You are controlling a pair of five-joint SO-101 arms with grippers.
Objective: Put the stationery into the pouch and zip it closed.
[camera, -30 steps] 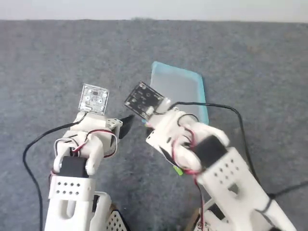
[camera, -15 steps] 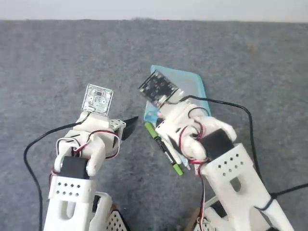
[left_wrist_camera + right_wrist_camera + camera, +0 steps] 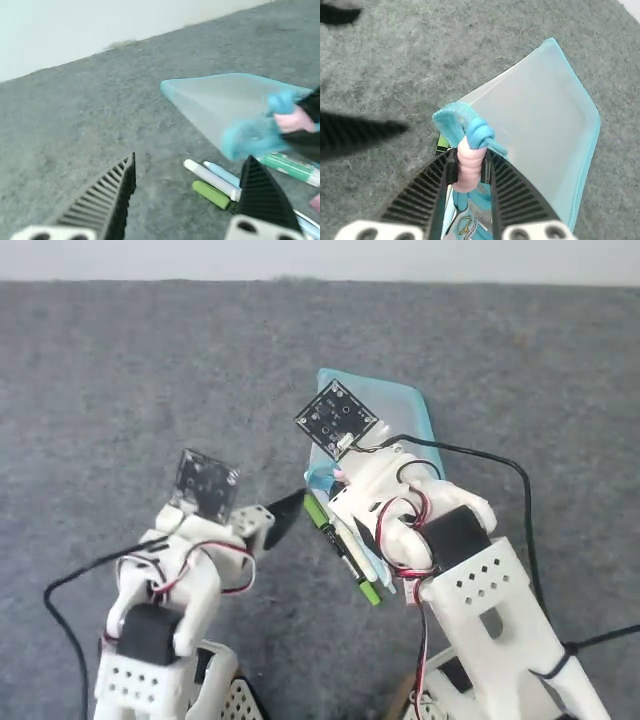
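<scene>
A translucent pouch (image 3: pixel 385 418) with blue trim has its near corner held up off the grey carpet, also seen from the left wrist as pouch (image 3: pixel 225 102). My right gripper (image 3: pixel 469 161) is shut on the pouch's pink zipper pull (image 3: pixel 468 170) at its near corner, beside a blue cord knot. In the high view this right gripper (image 3: pixel 324 483) sits at that corner. A green marker (image 3: pixel 340 545) and a white pen (image 3: pixel 365 562) lie just below the pouch; several pens (image 3: pixel 212 182) lie to the right of the spread fingers of my left gripper (image 3: pixel 182 200). The left gripper (image 3: pixel 282 517) is open, just left of the pens.
Grey carpet (image 3: pixel 150 370) stretches free to the left and the back, ending at a pale wall (image 3: pixel 75 30). Black cables (image 3: pixel 500 470) trail from both arms. The right arm's body (image 3: pixel 470 580) covers the ground to the right of the pens.
The right arm moved back toward the pouch corner, uncovering the pens. The left arm shifted right, its gripper closing in on the pens.
</scene>
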